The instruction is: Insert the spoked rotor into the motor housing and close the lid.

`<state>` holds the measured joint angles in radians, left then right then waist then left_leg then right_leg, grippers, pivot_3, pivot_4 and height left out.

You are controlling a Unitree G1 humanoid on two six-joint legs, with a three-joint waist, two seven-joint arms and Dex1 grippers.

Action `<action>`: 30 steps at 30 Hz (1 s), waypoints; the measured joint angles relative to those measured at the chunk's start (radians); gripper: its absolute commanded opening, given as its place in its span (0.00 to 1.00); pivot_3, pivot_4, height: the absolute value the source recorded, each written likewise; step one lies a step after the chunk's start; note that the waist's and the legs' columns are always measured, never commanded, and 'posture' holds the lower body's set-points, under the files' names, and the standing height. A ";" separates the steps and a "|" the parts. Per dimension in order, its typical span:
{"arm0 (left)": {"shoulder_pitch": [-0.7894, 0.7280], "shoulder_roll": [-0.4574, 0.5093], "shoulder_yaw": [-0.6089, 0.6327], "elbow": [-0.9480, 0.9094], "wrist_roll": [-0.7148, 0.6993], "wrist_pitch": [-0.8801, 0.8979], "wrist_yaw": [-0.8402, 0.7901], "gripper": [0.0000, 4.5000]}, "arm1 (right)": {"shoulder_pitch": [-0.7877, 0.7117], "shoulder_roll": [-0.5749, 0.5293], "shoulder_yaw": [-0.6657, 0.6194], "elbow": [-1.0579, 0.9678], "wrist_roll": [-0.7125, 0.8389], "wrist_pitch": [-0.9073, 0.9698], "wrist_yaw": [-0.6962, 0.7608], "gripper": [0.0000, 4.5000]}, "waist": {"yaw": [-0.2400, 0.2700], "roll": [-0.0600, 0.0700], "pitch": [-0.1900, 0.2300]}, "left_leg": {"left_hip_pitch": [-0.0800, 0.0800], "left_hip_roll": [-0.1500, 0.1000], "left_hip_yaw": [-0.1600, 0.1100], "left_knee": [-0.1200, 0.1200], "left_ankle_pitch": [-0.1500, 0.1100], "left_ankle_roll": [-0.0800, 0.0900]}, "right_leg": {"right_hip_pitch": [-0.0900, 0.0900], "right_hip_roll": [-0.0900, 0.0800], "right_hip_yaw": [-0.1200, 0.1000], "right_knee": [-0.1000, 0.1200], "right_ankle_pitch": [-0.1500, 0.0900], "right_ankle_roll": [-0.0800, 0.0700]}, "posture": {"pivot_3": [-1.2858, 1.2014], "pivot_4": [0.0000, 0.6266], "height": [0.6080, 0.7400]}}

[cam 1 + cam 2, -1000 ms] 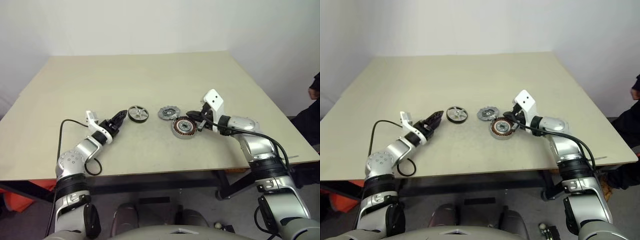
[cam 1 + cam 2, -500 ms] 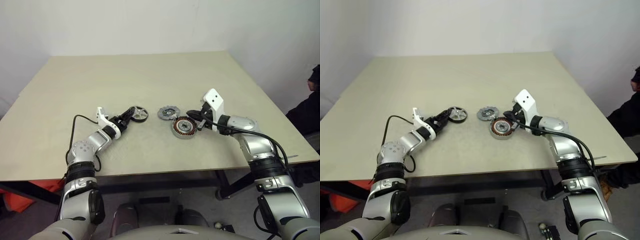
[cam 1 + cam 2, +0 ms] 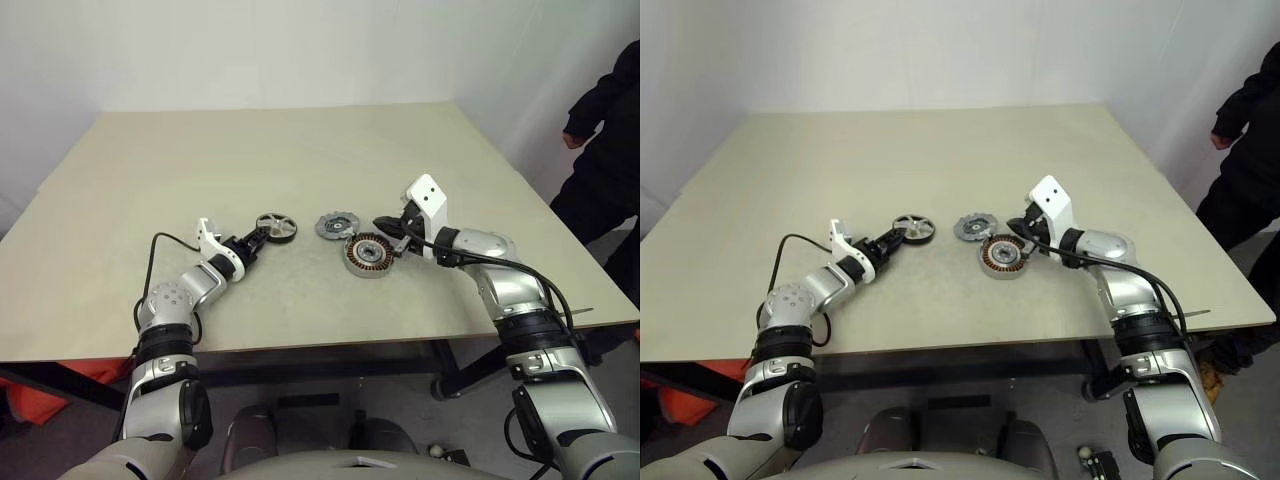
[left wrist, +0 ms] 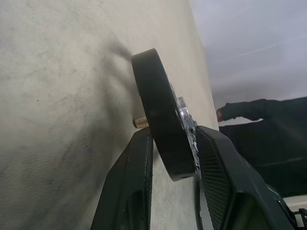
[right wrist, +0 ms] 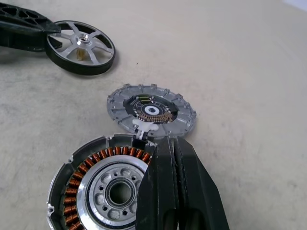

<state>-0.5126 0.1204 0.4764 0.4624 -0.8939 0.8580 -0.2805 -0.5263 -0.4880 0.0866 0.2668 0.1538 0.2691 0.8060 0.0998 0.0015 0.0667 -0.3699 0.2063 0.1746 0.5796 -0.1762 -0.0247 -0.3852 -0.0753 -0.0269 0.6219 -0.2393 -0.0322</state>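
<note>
A beige worktop (image 3: 300,160) carries three small motor parts in a row near the middle, a little toward its front edge. On the left, the left end effector (image 3: 257,238) reaches in low over the surface, its two black fingers (image 4: 139,191) set on either side of the rim of the spoked rotor (image 3: 276,227), one finger under it and one over it. The rotor is about level, with its spoked face up and its shaft down. Just right of it, apart, the lid (image 3: 337,225) lies flat. Touching the lid's near right edge sits the motor housing (image 3: 367,254), open side up, showing copper windings. The right end effector (image 3: 385,227), fingers pressed together, hovers by the housing's right rim. A person in dark clothing (image 3: 605,130) stands past the worktop's right edge.
</note>
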 measured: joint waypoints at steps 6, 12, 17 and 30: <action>-0.023 -0.003 0.002 0.007 -0.005 0.003 -0.006 0.09 | -0.008 0.003 0.000 0.009 0.000 -0.004 -0.007 0.00 | 0.000 0.000 0.000 | 0.001 0.000 0.000 0.000 0.000 0.000 | 0.001 0.000 0.000 0.001 0.000 0.000 | 0.52 0.00 1.00; -0.022 -0.004 0.010 0.008 -0.014 0.020 -0.015 0.09 | -0.019 0.003 -0.004 0.047 -0.018 -0.007 -0.058 0.00 | 0.000 0.000 0.000 | 0.001 0.000 0.000 0.000 0.001 -0.002 | 0.001 0.000 0.000 0.001 0.000 0.000 | 0.52 0.00 1.00; -0.018 -0.032 0.051 -0.009 -0.098 0.081 -0.035 0.09 | -0.078 0.000 -0.013 0.151 -0.075 0.002 -0.174 0.00 | 0.001 0.000 0.000 | -0.001 0.000 0.000 0.000 0.003 -0.004 | 0.000 0.000 0.000 0.001 0.000 0.000 | 0.52 0.00 1.00; -0.074 -0.133 0.002 -0.061 -0.270 0.269 -0.043 0.09 | -0.093 -0.067 -0.035 0.299 -0.184 0.004 -0.281 0.00 | 0.002 -0.001 0.000 | -0.001 -0.001 0.000 0.000 0.002 -0.004 | -0.001 0.000 0.000 0.000 0.000 0.000 | 0.52 0.00 1.00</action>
<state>-0.5869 -0.0127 0.4789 0.4017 -1.1637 1.1270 -0.3236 -0.6196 -0.5550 0.0511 0.5661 -0.0303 0.2731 0.5250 0.1017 0.0004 0.0670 -0.3711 0.2057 0.1745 0.5800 -0.1738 -0.0286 -0.3857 -0.0753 -0.0269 0.6220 -0.2392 -0.0322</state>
